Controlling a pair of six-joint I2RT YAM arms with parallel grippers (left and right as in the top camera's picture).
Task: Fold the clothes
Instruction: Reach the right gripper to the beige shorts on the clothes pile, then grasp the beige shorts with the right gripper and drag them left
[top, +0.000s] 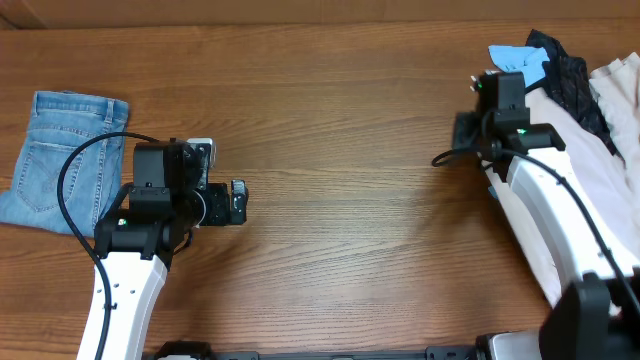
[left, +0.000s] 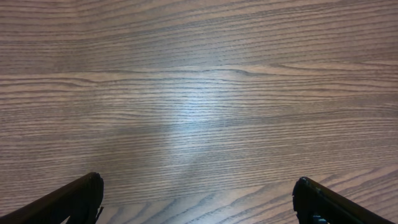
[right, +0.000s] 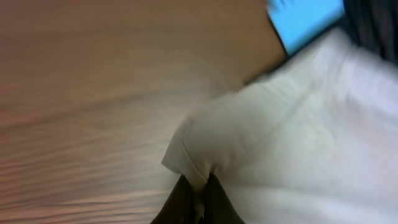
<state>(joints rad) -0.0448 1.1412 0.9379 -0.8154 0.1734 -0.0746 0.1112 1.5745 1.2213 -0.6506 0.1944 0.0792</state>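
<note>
The khaki shorts lie at the table's right edge, a large spread of pale beige cotton that runs from the far right corner down toward the near side, partly covered by the right arm. The cloth looks soft and rumpled, with broad, loose folds. In the right wrist view, which is blurred, the fabric fills the lower right, and one rounded, seamed corner of it juts out over the bare wood.

The right gripper is clenched on that corner, its two dark fingers pressed close together with a fold of beige cloth between them.

At the table's far right corner, a sky-blue garment and a black garment rest against the top of the shorts.

Toward the table's left side, the left gripper hangs over bare wood with its fingers spread wide and nothing between them. A pair of light-blue denim shorts lies at the table's left edge, partly under that arm's cable.
</note>
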